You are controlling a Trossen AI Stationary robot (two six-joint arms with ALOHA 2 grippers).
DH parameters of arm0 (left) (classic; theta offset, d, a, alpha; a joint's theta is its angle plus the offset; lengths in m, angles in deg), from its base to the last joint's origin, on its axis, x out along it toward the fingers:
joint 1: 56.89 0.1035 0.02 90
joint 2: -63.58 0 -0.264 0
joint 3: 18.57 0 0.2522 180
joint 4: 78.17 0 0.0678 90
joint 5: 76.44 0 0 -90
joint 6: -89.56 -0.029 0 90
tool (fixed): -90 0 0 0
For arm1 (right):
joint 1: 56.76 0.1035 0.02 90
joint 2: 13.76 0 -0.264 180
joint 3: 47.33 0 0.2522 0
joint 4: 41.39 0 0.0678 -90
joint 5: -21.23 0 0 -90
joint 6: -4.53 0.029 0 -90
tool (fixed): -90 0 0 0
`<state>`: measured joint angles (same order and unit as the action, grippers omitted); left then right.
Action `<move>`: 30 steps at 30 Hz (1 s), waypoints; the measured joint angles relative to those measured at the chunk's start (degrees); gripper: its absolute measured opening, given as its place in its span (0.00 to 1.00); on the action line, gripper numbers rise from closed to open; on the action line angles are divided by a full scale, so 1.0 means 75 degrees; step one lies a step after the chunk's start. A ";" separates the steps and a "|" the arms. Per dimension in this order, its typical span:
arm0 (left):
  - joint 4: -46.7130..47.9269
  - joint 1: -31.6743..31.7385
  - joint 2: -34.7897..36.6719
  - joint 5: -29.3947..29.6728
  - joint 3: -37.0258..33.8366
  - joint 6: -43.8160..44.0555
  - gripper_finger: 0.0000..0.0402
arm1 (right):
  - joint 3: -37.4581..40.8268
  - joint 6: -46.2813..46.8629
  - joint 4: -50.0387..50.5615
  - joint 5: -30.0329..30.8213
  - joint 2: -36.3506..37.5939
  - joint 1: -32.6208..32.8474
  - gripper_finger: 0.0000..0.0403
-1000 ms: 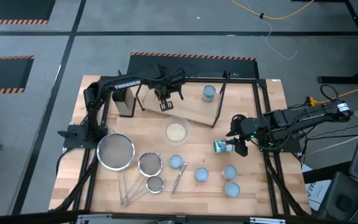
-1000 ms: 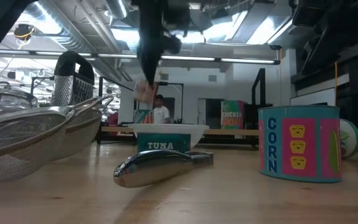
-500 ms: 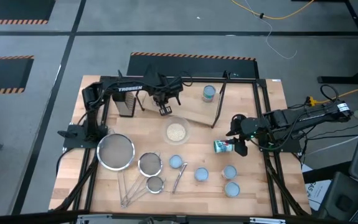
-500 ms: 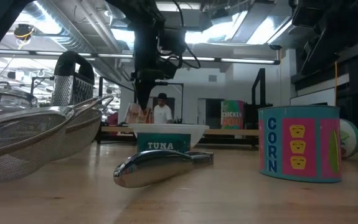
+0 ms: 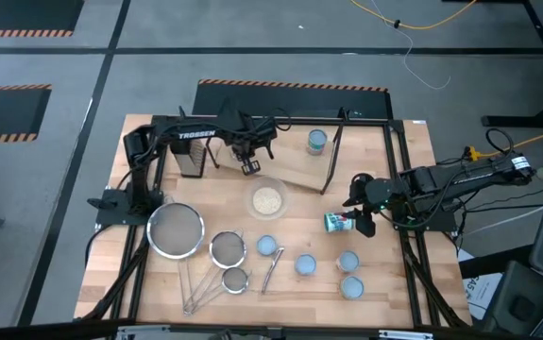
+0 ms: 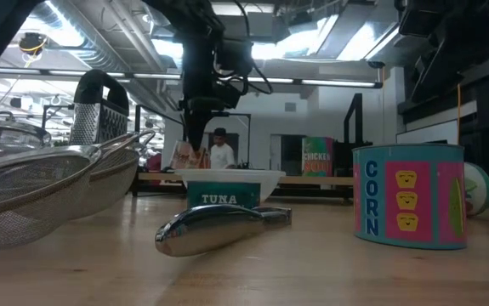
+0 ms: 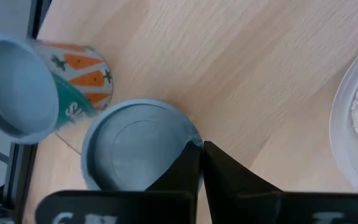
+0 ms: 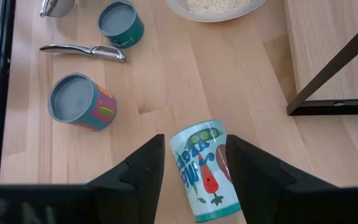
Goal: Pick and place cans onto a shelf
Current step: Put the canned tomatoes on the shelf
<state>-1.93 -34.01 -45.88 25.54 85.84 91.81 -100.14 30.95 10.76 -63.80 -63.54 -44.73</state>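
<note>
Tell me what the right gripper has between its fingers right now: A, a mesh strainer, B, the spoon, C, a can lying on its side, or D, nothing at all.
D: in the right wrist view the right gripper has nothing between its two fingers, well above a can that lies on its side on the tabletop, its pea-and-carrot label facing up.

TUNA can [image 6: 230, 199], CORN can [image 6: 407, 195], TROSSEN arm [image 5: 194, 135]

Left hand [image 5: 249, 166] shut — right hand [image 5: 354, 220] open-fingered.
</note>
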 joint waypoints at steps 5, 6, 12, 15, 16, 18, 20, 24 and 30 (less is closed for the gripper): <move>0.0032 0.0058 0.0360 -0.0073 -0.0009 0.0112 0.01 | 0.0000 0.0001 -0.0015 0.0006 0.0000 0.0000 0.43; 0.0030 0.0071 0.0470 -0.0092 -0.0006 0.0112 0.01 | 0.0000 0.0001 -0.0015 0.0006 0.0000 0.0000 0.43; -0.0028 0.0168 0.0885 -0.0119 -0.0006 0.0120 0.01 | 0.0000 0.0004 -0.0023 0.0006 0.0000 0.0000 0.43; -0.0058 0.0177 0.0974 -0.0109 0.0006 0.0216 0.01 | 0.0000 0.0004 -0.0041 0.0006 0.0000 0.0000 0.43; -0.0061 0.0177 0.0960 -0.0109 0.0001 0.0229 0.01 | 0.0000 0.0004 -0.0055 0.0006 0.0000 0.0000 0.43; -0.0190 0.0177 0.0960 -0.0106 -0.0120 0.0229 0.01 | 0.0000 0.0004 -0.0057 0.0006 0.0000 -0.0003 0.43; -0.0472 0.0177 0.0963 -0.0194 -0.0411 0.0263 0.01 | 0.0000 0.0004 -0.0060 0.0005 0.0000 0.0000 0.43; -0.0914 0.0189 0.1056 -0.0529 -0.1042 0.0287 0.01 | -0.0003 -0.0002 -0.0061 0.0003 0.0000 0.0000 0.43; -0.1162 0.0269 0.1071 -0.0526 -0.1270 0.0127 0.01 | -0.0003 0.0004 -0.0095 0.0003 0.0000 0.0000 0.43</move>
<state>-10.64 -32.00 -37.84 21.60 76.32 92.77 -100.16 30.98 10.05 -63.78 -63.54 -44.73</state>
